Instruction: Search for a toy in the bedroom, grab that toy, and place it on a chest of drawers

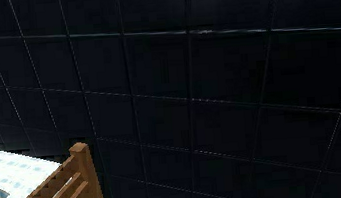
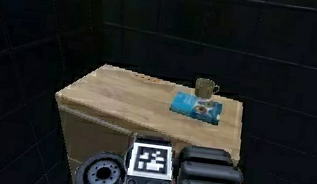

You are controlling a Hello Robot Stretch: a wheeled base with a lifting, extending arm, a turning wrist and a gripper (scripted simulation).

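A light wooden chest (image 2: 135,102) stands against dark tiled walls in the arm side view. On its top, toward the right, lies a flat blue thing (image 2: 197,107) with a small brownish cup-like thing (image 2: 205,88) just behind it. At the bottom edge sits the drawn-in arm (image 2: 214,178) as dark ribbed segments, with a white square with black marks (image 2: 151,161) beside it. Left of that is the gripper (image 2: 104,176), a dark round body whose far end I cannot make out. I cannot tell whether it holds anything.
In the forward view a wooden bed frame corner (image 1: 76,184) with white, blue-dotted bedding (image 1: 14,176) fills the bottom left. Behind it is a dark tiled wall (image 1: 208,84). Dark tiled wall lies left of the chest.
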